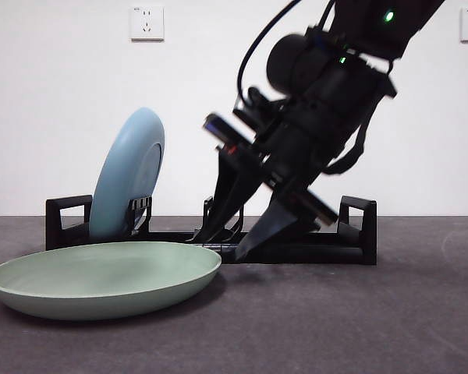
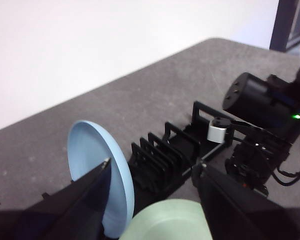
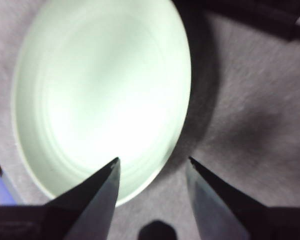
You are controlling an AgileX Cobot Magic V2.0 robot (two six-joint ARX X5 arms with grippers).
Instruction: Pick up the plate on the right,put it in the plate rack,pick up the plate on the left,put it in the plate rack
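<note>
A pale blue plate (image 1: 129, 175) stands on edge in the left end of the long black plate rack (image 1: 359, 234). In front of the rack, a light green plate (image 1: 101, 276) lies flat on the table. My right gripper (image 1: 218, 248) reaches down from the upper right, jaws open, with its tips right at the green plate's right rim. In the right wrist view the open right gripper (image 3: 152, 160) straddles the rim of the green plate (image 3: 100, 95). My left gripper (image 2: 152, 165) hangs open and holds nothing, above the blue plate (image 2: 90, 155), the rack (image 2: 175, 150) and the green plate (image 2: 170, 220).
The right arm (image 2: 262, 125) stands big and dark over the rack's other end. The rack's other slots hold nothing. A white wall with sockets (image 1: 147, 22) rises behind the grey table (image 1: 390, 312).
</note>
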